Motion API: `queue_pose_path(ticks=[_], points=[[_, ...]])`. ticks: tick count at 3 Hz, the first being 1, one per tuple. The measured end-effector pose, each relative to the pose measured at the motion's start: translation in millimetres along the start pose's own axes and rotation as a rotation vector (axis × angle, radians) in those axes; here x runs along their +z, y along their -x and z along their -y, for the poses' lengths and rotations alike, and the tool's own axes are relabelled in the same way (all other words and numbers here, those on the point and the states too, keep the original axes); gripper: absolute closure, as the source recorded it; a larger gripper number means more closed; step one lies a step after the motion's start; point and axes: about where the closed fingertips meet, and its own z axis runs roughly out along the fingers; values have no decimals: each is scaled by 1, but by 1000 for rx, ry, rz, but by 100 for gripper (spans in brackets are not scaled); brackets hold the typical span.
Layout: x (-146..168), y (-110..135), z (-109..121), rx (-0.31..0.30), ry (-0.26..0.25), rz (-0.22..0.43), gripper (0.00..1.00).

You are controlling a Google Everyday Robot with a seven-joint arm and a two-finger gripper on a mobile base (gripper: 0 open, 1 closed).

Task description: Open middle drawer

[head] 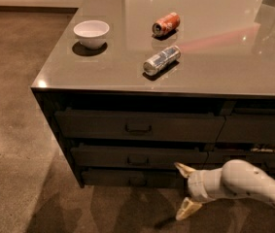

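Observation:
The middle drawer (137,157) is a wide dark grey-brown front, second of three in the left stack, with a small bar pull (138,160) at its centre. It sits flush, closed. My gripper (184,191) is low at the right, in front of the bottom drawer (127,177), below and right of the middle drawer's pull. Its two cream fingers (183,169) are spread wide apart and hold nothing. The white arm (246,181) reaches in from the right edge.
On the counter top (210,57) stand a white bowl (91,33), an orange can (166,24) on its side and a silver-blue can (162,60) on its side. The taller top drawer (137,125) is above. Another drawer stack (253,130) is on the right.

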Motion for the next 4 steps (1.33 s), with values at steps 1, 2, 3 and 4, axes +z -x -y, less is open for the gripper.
queue_pose_path(ticks=[1, 2, 3, 4], points=[[34, 13, 9, -95, -67, 23, 0], [59, 16, 37, -153, -114, -2, 0], [98, 11, 73, -174, -123, -45, 0], [124, -3, 100, -172, -111, -75, 0]])
